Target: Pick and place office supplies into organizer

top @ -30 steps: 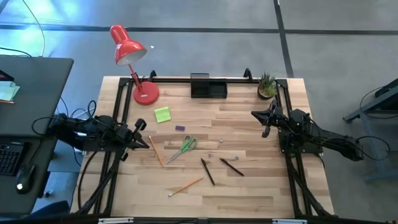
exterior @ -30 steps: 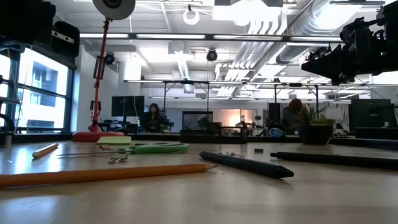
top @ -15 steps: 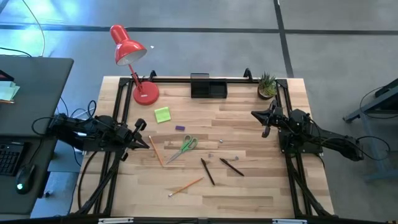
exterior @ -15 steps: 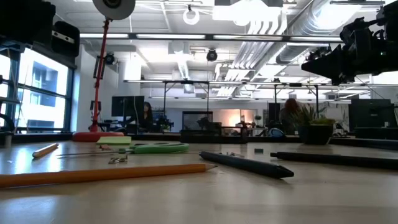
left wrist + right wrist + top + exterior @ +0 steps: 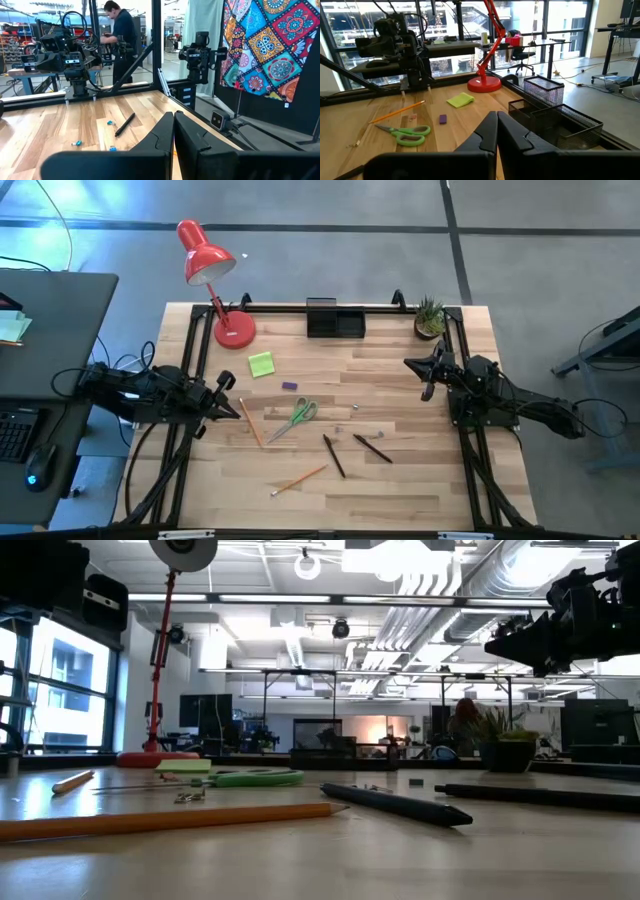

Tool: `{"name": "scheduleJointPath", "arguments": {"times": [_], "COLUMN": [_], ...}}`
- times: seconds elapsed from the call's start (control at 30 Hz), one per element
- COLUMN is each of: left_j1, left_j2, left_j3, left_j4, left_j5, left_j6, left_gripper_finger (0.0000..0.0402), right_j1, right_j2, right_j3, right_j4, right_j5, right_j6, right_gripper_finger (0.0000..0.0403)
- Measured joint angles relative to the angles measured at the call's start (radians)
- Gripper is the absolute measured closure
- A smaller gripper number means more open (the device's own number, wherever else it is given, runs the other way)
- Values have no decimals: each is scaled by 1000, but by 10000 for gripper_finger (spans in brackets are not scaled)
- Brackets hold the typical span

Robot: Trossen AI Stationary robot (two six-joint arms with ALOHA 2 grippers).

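From my station, the left gripper (image 5: 228,410) sat clenched and empty at the table's left edge. Sticky-note pad (image 5: 261,364), purple block (image 5: 290,386), green-handled scissors (image 5: 297,416), pencils and pens lay scattered mid-table; the black mesh organizer (image 5: 335,319) stood at the far edge. The right gripper (image 5: 412,363) was clenched, empty.

The organizer (image 5: 336,319) stands at the table's (image 5: 420,490) back edge, between the lamp (image 5: 212,275) on its left and the plant (image 5: 430,317) on its right. Before the lamp lies the sticky-note pad (image 5: 261,364), then the small block (image 5: 290,386). The scissors (image 5: 297,416), pencils (image 5: 250,422) and pens (image 5: 333,455) lie scattered mid-table, between the left gripper (image 5: 230,409) and the right gripper (image 5: 415,364).
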Motion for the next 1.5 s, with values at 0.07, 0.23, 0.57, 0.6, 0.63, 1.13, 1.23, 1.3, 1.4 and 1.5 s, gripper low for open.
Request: {"name": "scheduleJointPath", "arguments": {"times": [0.07,0.23,0.57,0.6,0.63,1.13,1.23,1.3,1.4,1.5], "left_j1": [0,0,0,0,0,0,0,0,0,0], "left_j2": [0,0,0,0,0,0,0,0,0,0], "left_j3": [0,0,0,0,0,0,0,0,0,0], "left_j4": [0,0,0,0,0,1,0,0,0,9], "left_j5": [0,0,0,0,0,0,-16,-19,-19,-36], "left_j6": [0,0,0,0,0,-160,-220,-251,-261,-262], "left_gripper_finger": [401,401,401,401,401,401,401,401,401,401], "right_j1": [0,0,0,0,0,0,0,0,0,0], "right_j2": [0,0,0,0,0,0,0,0,0,0], "right_j3": [0,0,0,0,0,0,0,0,0,0], "right_j4": [0,0,0,0,0,0,0,0,0,0], "right_j5": [0,0,0,0,0,0,0,0,0,0], "right_j6": [0,0,0,0,0,-66,-137,-158,-153,-156], "right_gripper_finger": [402,402,402,402,402,402,402,402,402,402]}}
